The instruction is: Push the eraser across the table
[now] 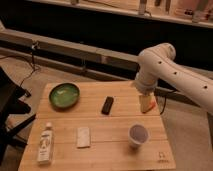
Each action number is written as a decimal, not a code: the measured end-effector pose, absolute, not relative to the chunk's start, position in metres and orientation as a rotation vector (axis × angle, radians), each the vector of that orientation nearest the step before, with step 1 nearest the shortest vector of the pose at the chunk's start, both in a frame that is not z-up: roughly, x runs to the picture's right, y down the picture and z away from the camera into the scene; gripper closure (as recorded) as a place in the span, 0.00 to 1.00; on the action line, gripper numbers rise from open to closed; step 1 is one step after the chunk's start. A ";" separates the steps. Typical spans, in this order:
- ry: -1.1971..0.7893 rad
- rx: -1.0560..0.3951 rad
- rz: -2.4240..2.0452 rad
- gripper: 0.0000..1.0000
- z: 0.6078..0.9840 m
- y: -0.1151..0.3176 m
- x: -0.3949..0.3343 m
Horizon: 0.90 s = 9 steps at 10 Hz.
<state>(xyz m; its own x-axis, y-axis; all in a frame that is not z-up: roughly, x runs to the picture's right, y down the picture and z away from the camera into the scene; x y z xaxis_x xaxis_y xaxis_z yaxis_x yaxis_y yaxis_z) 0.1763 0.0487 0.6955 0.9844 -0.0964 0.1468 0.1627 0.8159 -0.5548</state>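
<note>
A small dark oblong block, likely the eraser [107,105], lies near the middle of the wooden table [100,155], slightly towards the far side. My gripper [146,105] hangs from the white arm [159,65] over the table's far right edge, pointing down, well above the surface. It is about a hand's width to the right of the dark block and apart from it. Nothing shows in the gripper.
A green bowl [64,95] sits at the far left. A pale flat rectangular pad [83,137] lies front centre. A white bottle [46,145] lies at the front left. A pale cup [138,135] stands front right, nearer than the gripper. A dark chair [10,107] stands left.
</note>
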 end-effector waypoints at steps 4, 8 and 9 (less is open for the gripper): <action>-0.102 -0.582 -0.250 0.53 0.692 0.052 0.166; -0.208 -0.513 -0.398 0.93 0.692 0.052 0.147; -0.235 -0.499 -0.429 0.98 0.693 0.052 0.142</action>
<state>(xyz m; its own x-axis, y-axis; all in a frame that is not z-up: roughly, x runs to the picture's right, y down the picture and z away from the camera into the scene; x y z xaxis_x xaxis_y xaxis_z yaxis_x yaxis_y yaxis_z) 0.1418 0.0515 0.6930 0.8853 -0.3383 0.3190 0.4509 0.7924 -0.4108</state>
